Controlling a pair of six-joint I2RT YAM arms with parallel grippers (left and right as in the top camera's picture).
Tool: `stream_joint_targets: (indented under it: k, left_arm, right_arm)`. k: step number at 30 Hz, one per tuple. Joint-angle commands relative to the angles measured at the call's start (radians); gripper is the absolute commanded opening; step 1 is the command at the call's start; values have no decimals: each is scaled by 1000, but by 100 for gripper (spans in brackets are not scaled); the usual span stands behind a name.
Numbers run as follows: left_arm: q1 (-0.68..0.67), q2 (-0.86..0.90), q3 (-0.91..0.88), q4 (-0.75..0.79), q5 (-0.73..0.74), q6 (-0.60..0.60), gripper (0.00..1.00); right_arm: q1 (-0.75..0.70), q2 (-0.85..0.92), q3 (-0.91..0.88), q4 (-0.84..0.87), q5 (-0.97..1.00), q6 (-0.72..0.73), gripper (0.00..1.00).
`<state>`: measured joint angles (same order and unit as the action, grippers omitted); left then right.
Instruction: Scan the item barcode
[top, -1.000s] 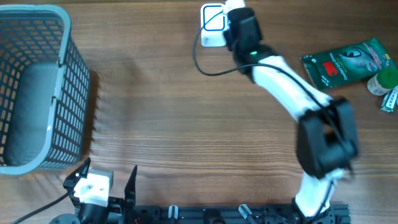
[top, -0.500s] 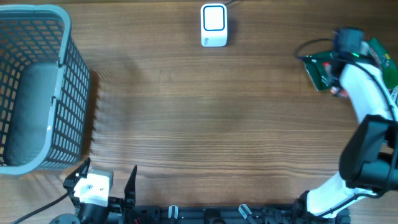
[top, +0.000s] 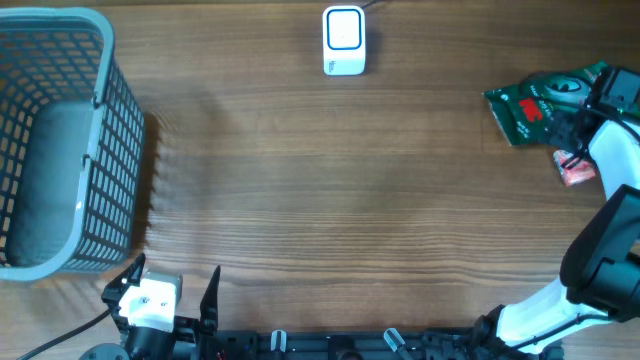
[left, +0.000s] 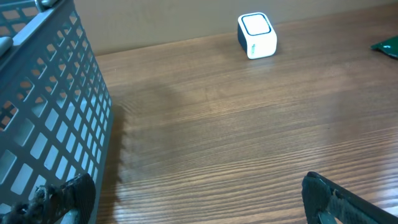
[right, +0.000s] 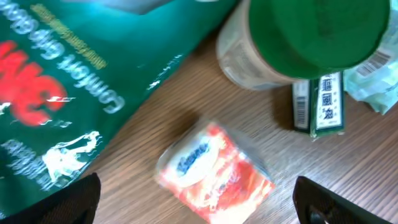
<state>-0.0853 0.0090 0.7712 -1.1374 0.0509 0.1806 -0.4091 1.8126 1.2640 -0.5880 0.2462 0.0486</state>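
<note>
The white scanner (top: 344, 40) stands at the table's far edge, and the left wrist view shows it too (left: 256, 35). A red-orange packet (right: 214, 171) lies flat on the wood at the far right (top: 575, 170). My right gripper (right: 199, 205) hangs over it, open, one dark finger (right: 74, 199) on each side and not touching it. Beside it are a green packet (top: 535, 103), a green-lidded jar (right: 305, 37) and a small box with a barcode (right: 318, 102). My left gripper (left: 196, 199) rests open and empty at the near left (top: 170, 278).
A grey mesh basket (top: 60, 140) fills the left side, and its wall (left: 50, 106) stands close to my left finger. Bare wood stretches between the basket, the scanner and the pile of items. The right arm (top: 610, 230) runs along the right edge.
My right arm has swung from the scanner to the far right. Its jaws have opened, and the red-orange packet now lies on the table under them. The left arm has not moved.
</note>
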Motion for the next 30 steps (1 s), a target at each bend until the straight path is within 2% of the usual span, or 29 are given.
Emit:
stream_joint_targets:
  k: [1,4,10,12,18,25,30]
  left_arm:
    - [-5,-1,-1,2,12,-3,99]
    - [-5,-1,-1,2,12,-3,100]
    - [-5,-1,-1,2,12,-3,100]
    - [-5,-1,-1,2,12,-3,100]
    - [-5,-1,-1,2,12,-3,100]
    - [-5,-1,-1,2,12,-3,100]
    - [-5,-1,-1,2,12,-3,100]
  right_arm:
    - [40,-176,89,-52,-202,5,100]
    - [70,-336,90,-75,-439,4,100]
    - [92,-646,90,-87,-748,4,100]
    - [92,-789,90,-100,-756,6,100]
    - [92,-1004,90,-123,-756,6,100]
    - [92,-1064,90,-163,-756,6,100]
    - [93,-1062,83,-272,-729,4,100]
